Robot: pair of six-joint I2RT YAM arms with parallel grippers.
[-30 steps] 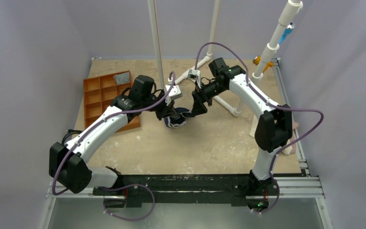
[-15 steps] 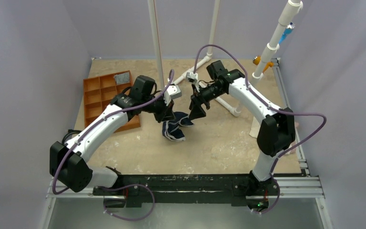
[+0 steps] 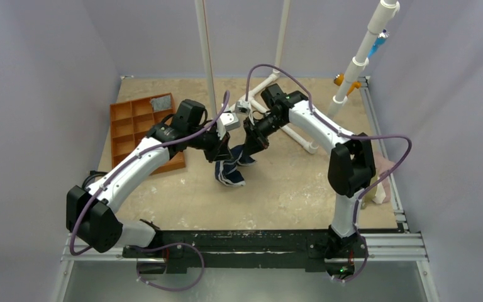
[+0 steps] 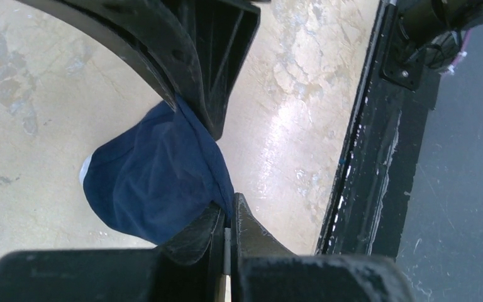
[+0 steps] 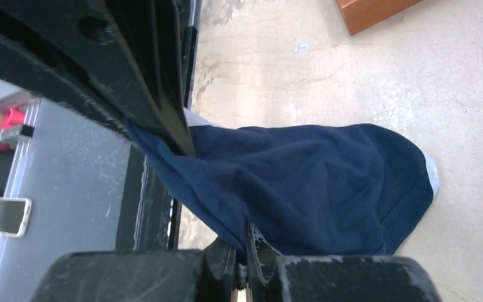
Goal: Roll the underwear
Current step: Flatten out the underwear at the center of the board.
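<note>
Holding navy-blue soft cloth underwear point(image 3: 229, 168) right of orange plastic tray point(image 3: 139, 135), clamped in left gripper point(image 3: 221, 151) and right gripper point(image 3: 250, 146); next, probably spreading flat.

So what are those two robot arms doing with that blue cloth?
They're handling navy underwear that's meant to be rolled up. The left gripper and the right gripper are both shut on the cloth, and it hangs loose between them over the middle of the table. It isn't rolled yet. An orange tray sits off to the left.
</note>
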